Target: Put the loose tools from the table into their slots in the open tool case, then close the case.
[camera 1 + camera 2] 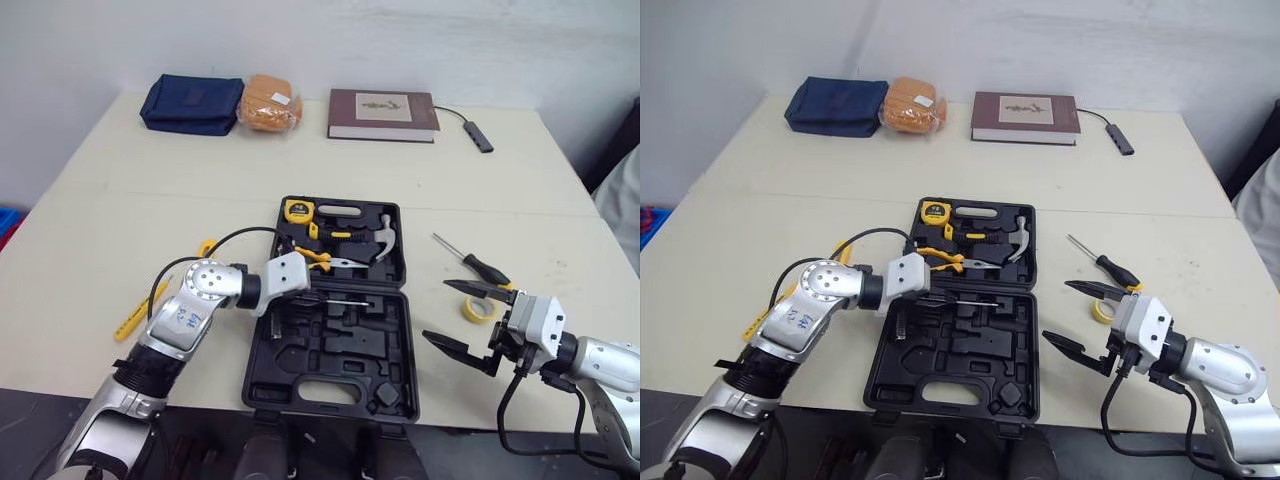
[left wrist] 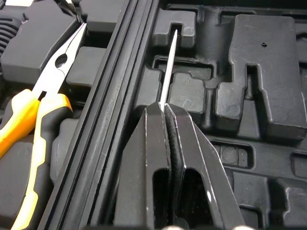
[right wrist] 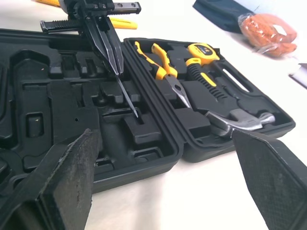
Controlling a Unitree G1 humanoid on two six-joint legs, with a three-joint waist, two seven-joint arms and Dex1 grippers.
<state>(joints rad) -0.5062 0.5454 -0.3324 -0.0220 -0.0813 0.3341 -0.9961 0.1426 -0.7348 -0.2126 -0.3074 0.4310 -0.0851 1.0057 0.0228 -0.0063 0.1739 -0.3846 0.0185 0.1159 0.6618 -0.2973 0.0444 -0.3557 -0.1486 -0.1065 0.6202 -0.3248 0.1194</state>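
**A:** Nearest us, the right gripper (image 1: 462, 320) hangs over the tabletop (image 1: 100, 230), to the right of the case (image 1: 330, 405). Its fingers are spread wide and hold nothing.

**B:** And the left gripper (image 2: 164, 109)?

**A:** Shut on nothing, pressing down on a screwdriver in its slot, over the near half of the case. The screwdriver's tip is at a narrow slot (image 2: 176, 28), just on the near side of the hinge (image 2: 120, 96).

**B:** So we're mid-placement?

**A:** I'd say so, this is the seating step. Next the screwdriver needs to sit flat in its groove, and then the fingers lift straight up.

**B:** Tight spot?

**A:** Fairly. The hinge ridge runs right alongside, with the pliers (image 2: 53, 81) bedded just beyond it, so there's little room to drift toward the far side. The moulded walls around the slot are narrow too.

**B:** What's left outside?

**A:** A screwdriver (image 1: 468, 257) and a tape roll (image 1: 468, 313) lie to the right of the case, just beyond the right gripper. A yellow tool (image 1: 138, 312) sits well off to the left.

**B:** Room to work?

**A:** Plenty of open tabletop on the right. The near edge is close by that gripper, though, so I'd reach toward the far side. The lid stays open until all of those are in.
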